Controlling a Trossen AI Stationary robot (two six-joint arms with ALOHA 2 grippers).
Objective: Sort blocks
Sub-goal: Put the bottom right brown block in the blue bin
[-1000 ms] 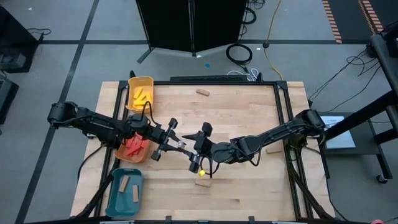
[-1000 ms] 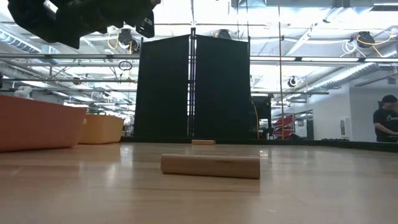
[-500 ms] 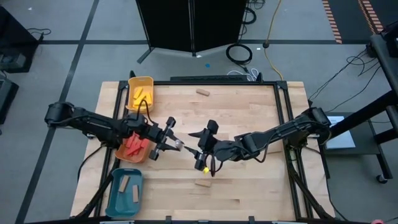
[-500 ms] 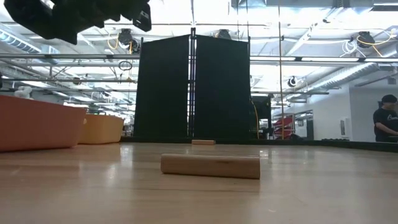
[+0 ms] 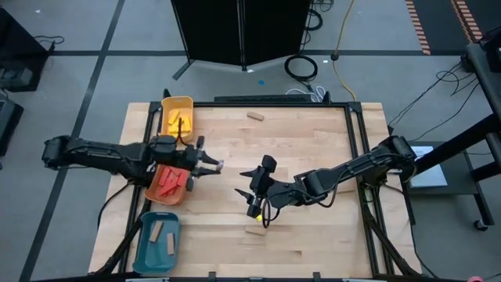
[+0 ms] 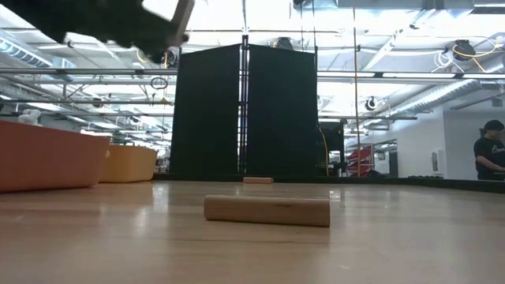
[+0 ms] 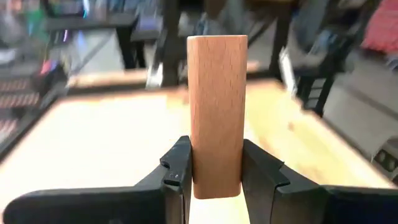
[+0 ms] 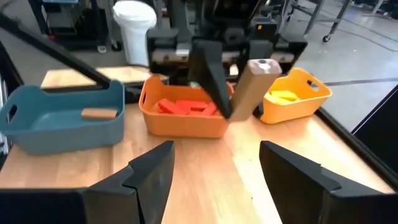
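Beside the orange plastic tray (image 5: 154, 193), the left gripper (image 5: 213, 165) pinches a plain tan wooden block (image 7: 216, 112). Mid-table, the right gripper (image 5: 251, 190) hangs wide open, holding nothing.

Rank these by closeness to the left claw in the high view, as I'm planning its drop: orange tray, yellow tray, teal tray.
From the left claw, holding a tan block:
1. Orange tray, right beside it.
2. Yellow tray, toward the table's far edge.
3. Teal tray, at the near corner.

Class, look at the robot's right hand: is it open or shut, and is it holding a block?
Open and empty. The right hand has its fingers spread wide with only bare table between them.
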